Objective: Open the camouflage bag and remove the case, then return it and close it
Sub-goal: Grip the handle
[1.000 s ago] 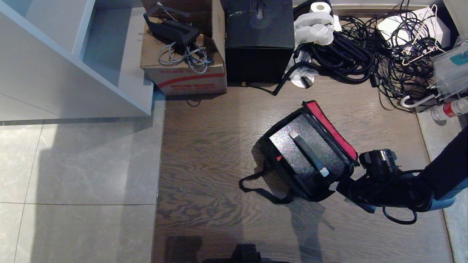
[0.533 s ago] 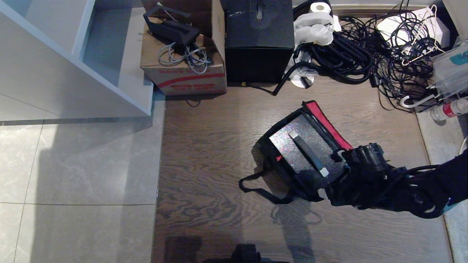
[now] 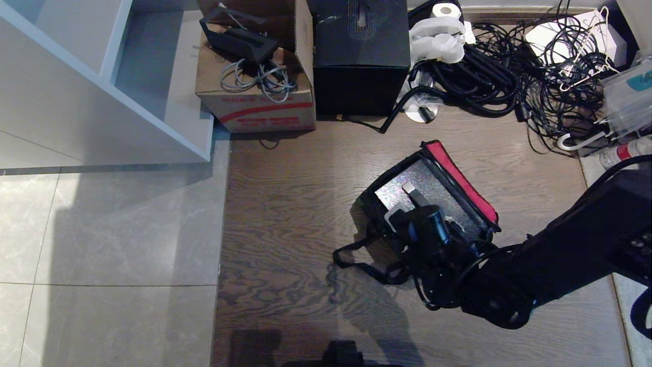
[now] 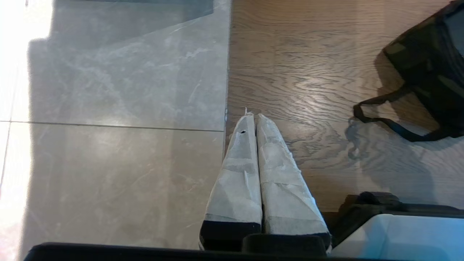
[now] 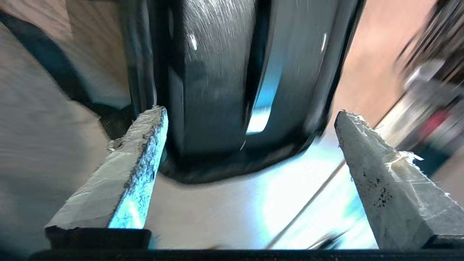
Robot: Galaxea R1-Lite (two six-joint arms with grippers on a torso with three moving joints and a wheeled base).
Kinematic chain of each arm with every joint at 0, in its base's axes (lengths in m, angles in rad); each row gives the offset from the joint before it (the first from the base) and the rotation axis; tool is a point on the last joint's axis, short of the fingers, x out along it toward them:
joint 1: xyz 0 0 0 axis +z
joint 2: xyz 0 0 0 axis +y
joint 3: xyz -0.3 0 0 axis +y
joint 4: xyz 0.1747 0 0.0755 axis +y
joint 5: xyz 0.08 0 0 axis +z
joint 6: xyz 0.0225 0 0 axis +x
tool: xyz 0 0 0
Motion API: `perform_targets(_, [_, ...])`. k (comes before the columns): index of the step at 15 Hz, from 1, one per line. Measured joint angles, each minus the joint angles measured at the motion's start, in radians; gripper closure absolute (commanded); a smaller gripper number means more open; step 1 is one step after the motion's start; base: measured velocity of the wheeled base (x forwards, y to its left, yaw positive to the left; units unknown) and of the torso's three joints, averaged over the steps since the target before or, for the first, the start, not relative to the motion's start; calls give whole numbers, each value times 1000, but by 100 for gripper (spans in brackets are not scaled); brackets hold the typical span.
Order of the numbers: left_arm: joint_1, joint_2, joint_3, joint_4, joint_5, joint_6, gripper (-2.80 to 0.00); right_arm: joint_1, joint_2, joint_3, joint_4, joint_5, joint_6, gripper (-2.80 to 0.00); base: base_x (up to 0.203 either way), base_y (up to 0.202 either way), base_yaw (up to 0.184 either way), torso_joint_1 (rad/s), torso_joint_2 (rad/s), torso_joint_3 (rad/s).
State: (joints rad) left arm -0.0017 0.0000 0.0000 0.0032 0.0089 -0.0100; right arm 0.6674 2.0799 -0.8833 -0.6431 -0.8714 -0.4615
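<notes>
In the head view the case is being kept inside the open camouflage bag on the wood floor, the right gripper being held above it, while in the wrist views the left gripper is being kept pressed shut, empty, and the right's fingers are being held wide apart, gripping nothing.

No word, brand or number can be read. The brown cardboard box carries a red band with rows of red print beneath it, too small to make out. The tall black box bears a pattern of nested thin lines on its top, without letters.
</notes>
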Motion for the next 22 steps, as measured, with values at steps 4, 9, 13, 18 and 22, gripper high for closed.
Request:
perform_targets(4, [0,0,0,0,0,0,0,-3,93,-24,-140,-105,-230,-280,0,0,0,0,0,0])
perform_targets(9, [1,0,0,0,0,0,0,-13,181,-74,-186,-299,-216,-280,0,0,0,0,0,0])
perform_targets(13, [0,0,0,0,0,0,0,-8,183,-99,-211,-134,-109,-280,0,0,0,0,0,0])
perform_targets(18, [0,0,0,0,0,0,0,-60,91,-49,-63,555,-11,-280,0,0,0,0,0,0])
perform_targets(22, [0,0,0,0,0,0,0,-115,31,-29,-8,928,-130,-280,0,0,0,0,0,0])
